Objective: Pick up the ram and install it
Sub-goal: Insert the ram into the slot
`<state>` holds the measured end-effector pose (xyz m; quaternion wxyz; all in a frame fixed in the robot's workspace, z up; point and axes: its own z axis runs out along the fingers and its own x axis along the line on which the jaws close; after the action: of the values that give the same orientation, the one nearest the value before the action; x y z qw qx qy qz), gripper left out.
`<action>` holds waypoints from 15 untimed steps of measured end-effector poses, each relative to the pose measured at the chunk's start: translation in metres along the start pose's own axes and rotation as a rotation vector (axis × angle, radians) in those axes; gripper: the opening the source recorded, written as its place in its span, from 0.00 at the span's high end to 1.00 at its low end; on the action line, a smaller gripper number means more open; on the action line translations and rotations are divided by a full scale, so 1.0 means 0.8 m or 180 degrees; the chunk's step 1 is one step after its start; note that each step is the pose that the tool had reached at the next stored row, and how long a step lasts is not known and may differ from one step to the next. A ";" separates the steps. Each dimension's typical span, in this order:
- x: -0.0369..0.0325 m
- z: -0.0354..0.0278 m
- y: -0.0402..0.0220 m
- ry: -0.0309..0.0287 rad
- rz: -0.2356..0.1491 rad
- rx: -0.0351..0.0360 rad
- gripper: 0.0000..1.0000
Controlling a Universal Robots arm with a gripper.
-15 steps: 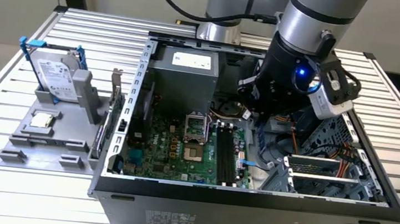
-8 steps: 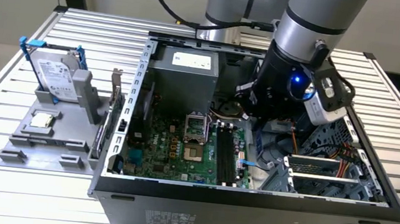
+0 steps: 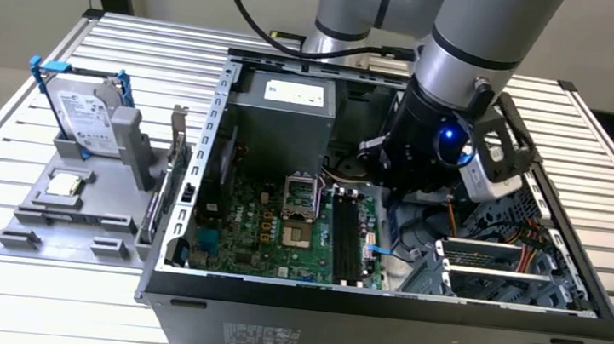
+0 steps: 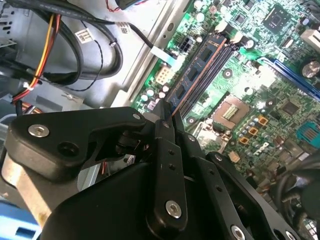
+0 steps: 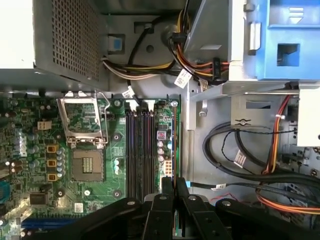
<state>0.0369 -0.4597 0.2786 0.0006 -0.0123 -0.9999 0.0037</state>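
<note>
Ram [image 4: 200, 65] held upright above mobo [image 4: 260, 100], long axis pointing straight away from gripper [image 4: 167, 111].
Fingers [image 5: 167, 189] together w/ tips at ram's near end.

The robot arm [image 3: 474, 44] is built of thick silver-grey tubular links with pale blue joint caps, and a black cable loops beside it. Its wrist housing is black with a glowing blue light. The gripper [image 4: 167, 117] is matte black, its linkage bars fastened with round silver screws.
</note>
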 end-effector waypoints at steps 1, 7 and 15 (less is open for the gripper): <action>0.0000 0.0014 0.0000 0.0000 0.0000 0.0000 1.00; 0.0000 0.0115 0.0000 0.0000 0.0000 0.0002 1.00; 0.0001 0.0216 -0.0013 0.0000 -0.0022 0.0023 1.00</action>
<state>0.0368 -0.4608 0.2613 0.0006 -0.0088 -0.9999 0.0073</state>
